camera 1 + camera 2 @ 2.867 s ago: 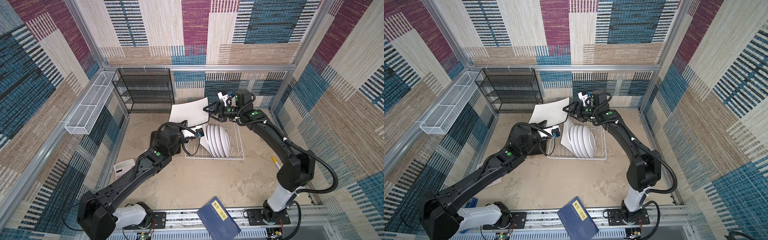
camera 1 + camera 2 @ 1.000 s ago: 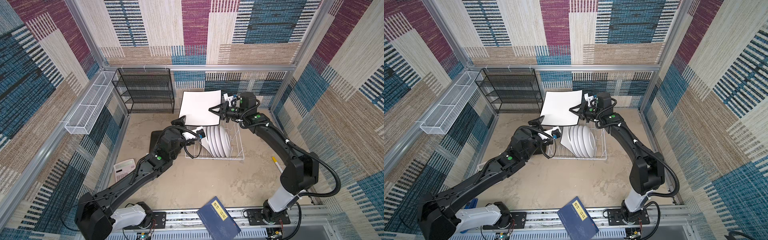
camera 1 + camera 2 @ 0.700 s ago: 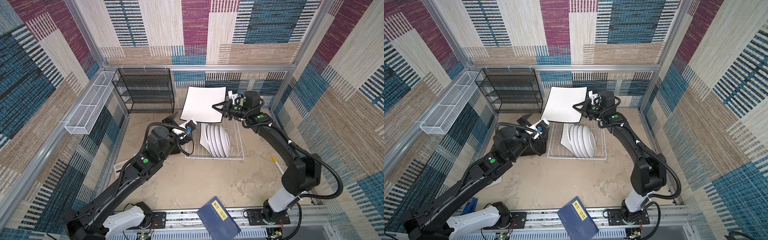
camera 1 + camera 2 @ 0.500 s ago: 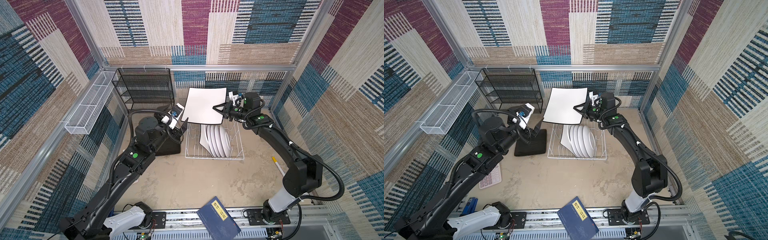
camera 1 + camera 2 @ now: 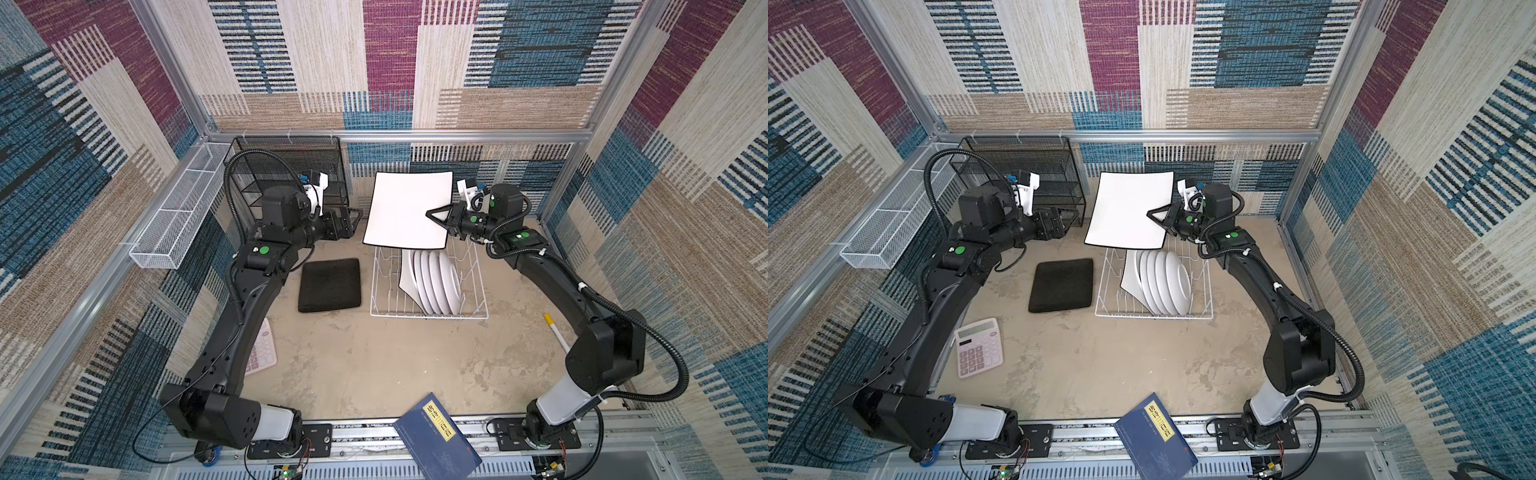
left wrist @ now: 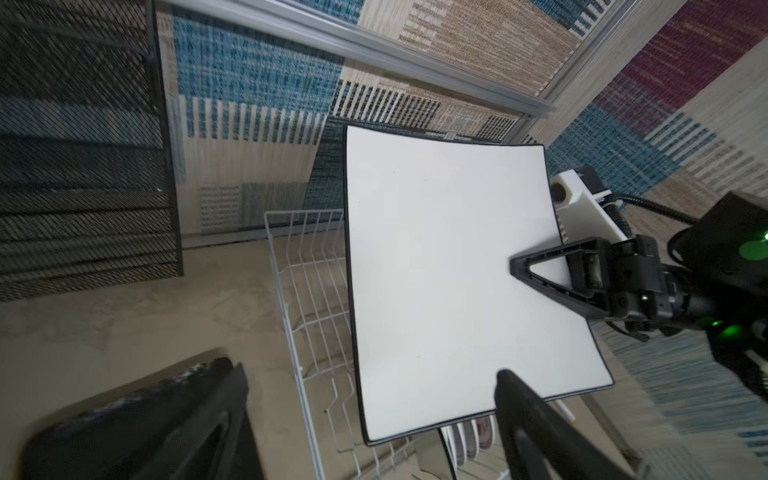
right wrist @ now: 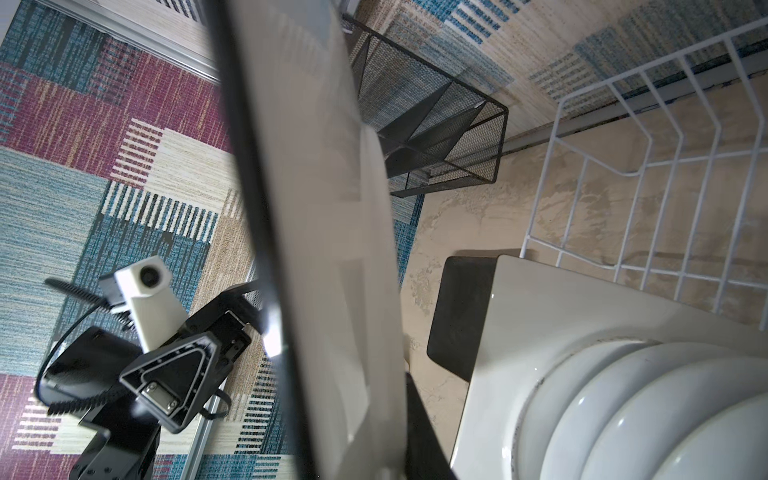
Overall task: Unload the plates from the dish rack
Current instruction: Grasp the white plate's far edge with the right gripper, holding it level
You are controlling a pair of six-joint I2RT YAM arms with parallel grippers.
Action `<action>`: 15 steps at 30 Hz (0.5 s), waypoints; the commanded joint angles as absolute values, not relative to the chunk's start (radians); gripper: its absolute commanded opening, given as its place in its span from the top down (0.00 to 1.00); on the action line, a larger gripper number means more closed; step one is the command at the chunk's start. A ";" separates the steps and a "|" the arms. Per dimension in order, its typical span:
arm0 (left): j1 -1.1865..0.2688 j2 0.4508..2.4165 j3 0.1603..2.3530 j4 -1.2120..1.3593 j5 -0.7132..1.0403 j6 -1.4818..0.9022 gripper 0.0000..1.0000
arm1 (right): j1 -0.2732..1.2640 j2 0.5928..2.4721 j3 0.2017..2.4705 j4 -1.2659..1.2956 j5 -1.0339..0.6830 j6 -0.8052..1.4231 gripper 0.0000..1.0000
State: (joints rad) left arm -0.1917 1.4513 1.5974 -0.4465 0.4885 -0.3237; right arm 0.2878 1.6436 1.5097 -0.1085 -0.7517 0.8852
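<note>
Right gripper [image 5: 435, 216] is clamped tight on the square plate [image 5: 405, 210], pinching it midway along one side edge. The plate hangs in the air, white face up to the camera, over the back end of the rack [image 5: 428, 316], near the table's [image 5: 374, 365] back edge.

Left gripper [image 5: 354, 220] is just beside the plate's free edge, not touching it. The left wrist view shows its fingers [image 6: 536, 419] spread wide with nothing between them. This looks like the set-up for a handover.

The rack isn't empty yet. A second square plate [image 5: 407, 276] and a row of round plates [image 5: 442, 286] stand in its tines. What looks like a face-down plate [image 5: 329, 285] lies on the table just left of the rack.

Now the risks. That is a big plate on a one-sided pinch, so its own weight could swing it in the jaws or slide it out. Its lower edge sits close over the rack's back wires and the standing plates, and a dip there could snag or chip. If the left comes in off-line it could knock the free edge and lever the plate loose. And if the right lets go before the left has closed, the plate drops straight onto the crockery below
</note>
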 commanded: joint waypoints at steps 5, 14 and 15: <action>-0.189 1.579 1.676 -0.535 0.713 -0.460 0.08 | 0.287 1.655 1.526 0.054 -0.833 0.871 1.00; -0.192 1.653 1.635 -0.374 0.852 -0.568 0.08 | 0.286 1.670 1.520 0.077 -0.864 0.874 1.00; -0.193 1.660 1.633 -0.356 0.863 -0.579 0.08 | 0.287 1.670 1.520 0.080 -0.871 0.874 1.00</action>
